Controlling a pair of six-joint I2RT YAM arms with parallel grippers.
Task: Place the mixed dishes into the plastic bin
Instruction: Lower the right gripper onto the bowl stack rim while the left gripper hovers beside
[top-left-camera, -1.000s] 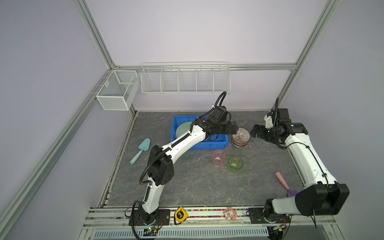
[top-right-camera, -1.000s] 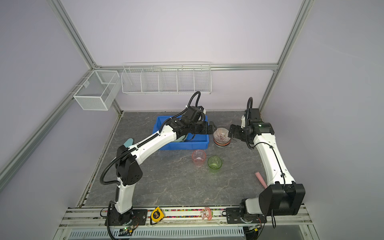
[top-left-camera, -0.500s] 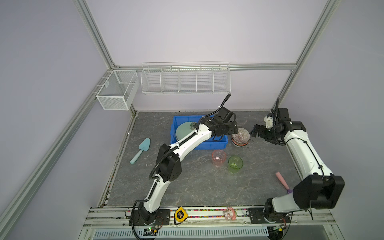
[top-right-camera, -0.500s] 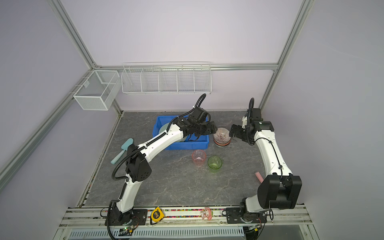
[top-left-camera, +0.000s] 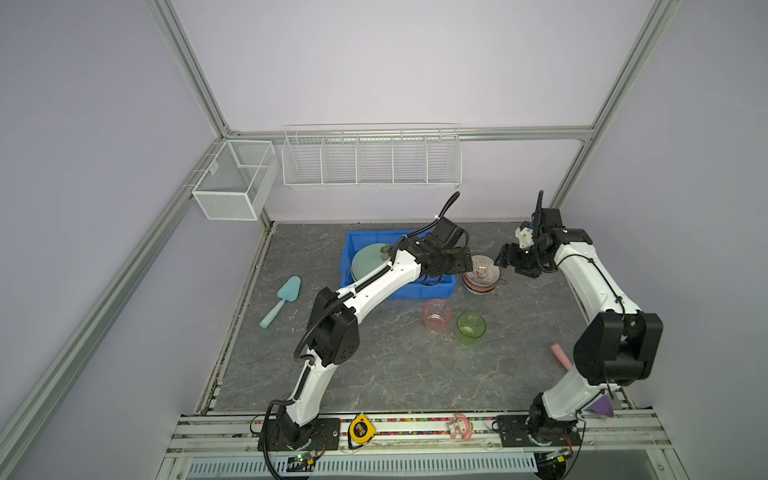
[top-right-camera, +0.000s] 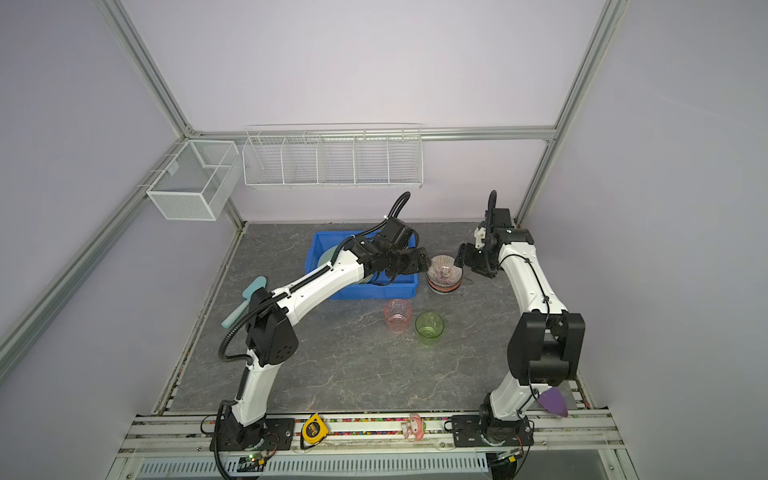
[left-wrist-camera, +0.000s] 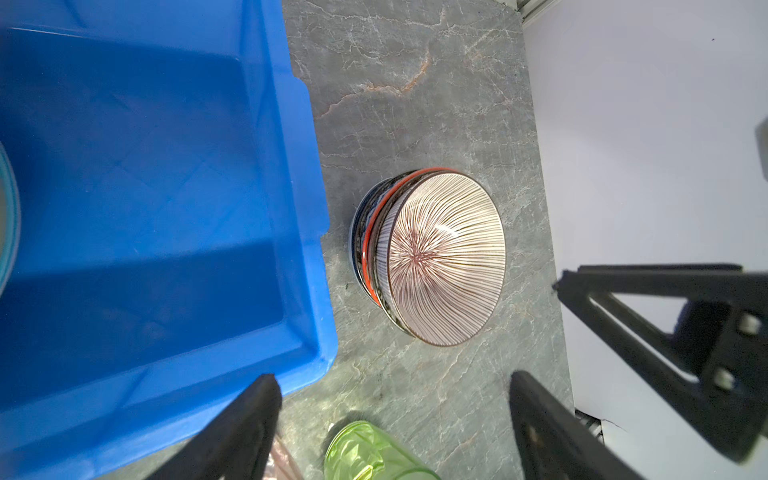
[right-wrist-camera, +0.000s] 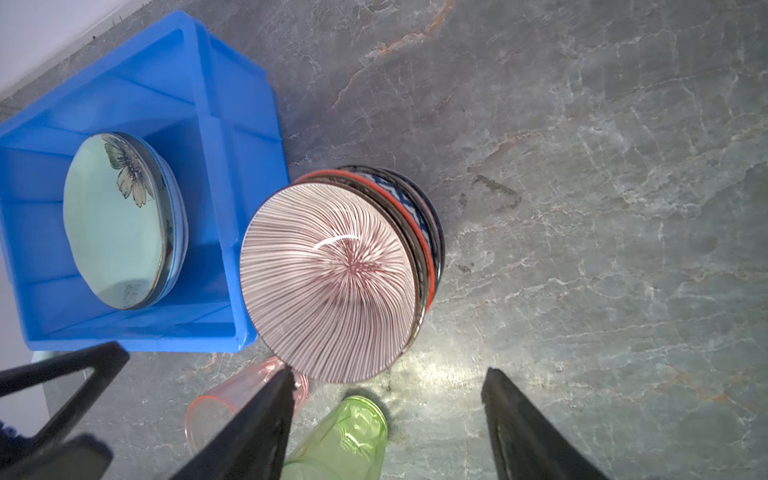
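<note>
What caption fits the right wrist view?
Open right gripper facing stacked bowls beside the blue bin, green plate inside.

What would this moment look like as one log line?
plates in bin | bowl stack beside bin | pink cup, green cup outside bin | left gripper open, right gripper open, flanking bowl stack
</note>
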